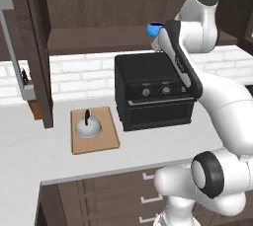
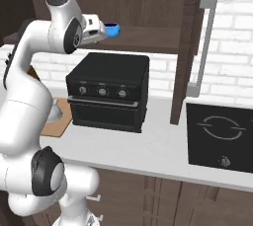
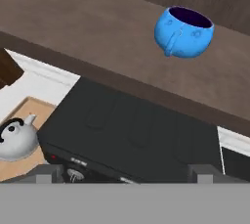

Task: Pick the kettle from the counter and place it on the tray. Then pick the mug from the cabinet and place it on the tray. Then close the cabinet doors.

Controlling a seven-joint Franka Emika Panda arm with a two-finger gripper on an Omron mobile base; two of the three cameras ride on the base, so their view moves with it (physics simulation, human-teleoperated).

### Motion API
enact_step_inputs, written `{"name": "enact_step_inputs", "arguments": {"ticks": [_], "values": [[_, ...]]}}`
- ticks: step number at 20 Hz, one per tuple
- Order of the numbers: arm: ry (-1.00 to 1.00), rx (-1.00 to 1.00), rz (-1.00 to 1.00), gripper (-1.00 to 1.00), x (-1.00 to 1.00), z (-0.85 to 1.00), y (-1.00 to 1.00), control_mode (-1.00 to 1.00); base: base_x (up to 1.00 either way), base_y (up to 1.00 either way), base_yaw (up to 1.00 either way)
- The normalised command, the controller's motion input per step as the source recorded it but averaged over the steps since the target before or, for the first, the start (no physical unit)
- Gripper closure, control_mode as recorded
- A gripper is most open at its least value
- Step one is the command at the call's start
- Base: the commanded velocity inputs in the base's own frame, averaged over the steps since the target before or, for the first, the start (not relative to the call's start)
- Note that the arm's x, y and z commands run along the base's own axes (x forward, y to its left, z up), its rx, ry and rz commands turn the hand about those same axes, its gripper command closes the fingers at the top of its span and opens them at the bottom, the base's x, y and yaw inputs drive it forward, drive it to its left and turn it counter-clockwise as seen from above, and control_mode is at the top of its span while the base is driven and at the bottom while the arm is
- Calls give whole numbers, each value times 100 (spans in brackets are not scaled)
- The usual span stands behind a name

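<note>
The silver kettle [image 1: 88, 127] [image 3: 14, 140] sits on the wooden tray [image 1: 106, 136] [image 3: 34, 113], which lies on the counter [image 1: 29, 146] left of a black oven. The blue mug [image 1: 154, 29] [image 2: 114, 30] [image 3: 184, 31] stands upright on the cabinet shelf [image 1: 94, 40] [image 3: 73, 17]. My gripper [image 2: 104, 31] [image 3: 126, 174] is raised to shelf height just short of the mug, open and holding nothing. Both cabinet doors [image 1: 42, 52] [image 2: 190, 47] stand open.
The black oven [image 1: 153, 92] [image 2: 108, 92] stands right under the shelf and the gripper. A black stovetop [image 2: 220, 136] lies on the counter at the right. A knife block [image 1: 33, 104] sits behind the left door.
</note>
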Motion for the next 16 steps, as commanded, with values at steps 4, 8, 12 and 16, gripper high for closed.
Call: {"name": "enact_step_inputs", "arguments": {"ticks": [4,8,12,16], "values": [[-5,23,-21,-100,39,12,-15,-100,0,0,0],[0,0,-2,-100,6,0,4,-100,0,0,0],[-2,1,-5,-100,38,0,0,-100,0,0,0],[-6,4,-14,-100,68,6,-2,-100,0,0,0]]}}
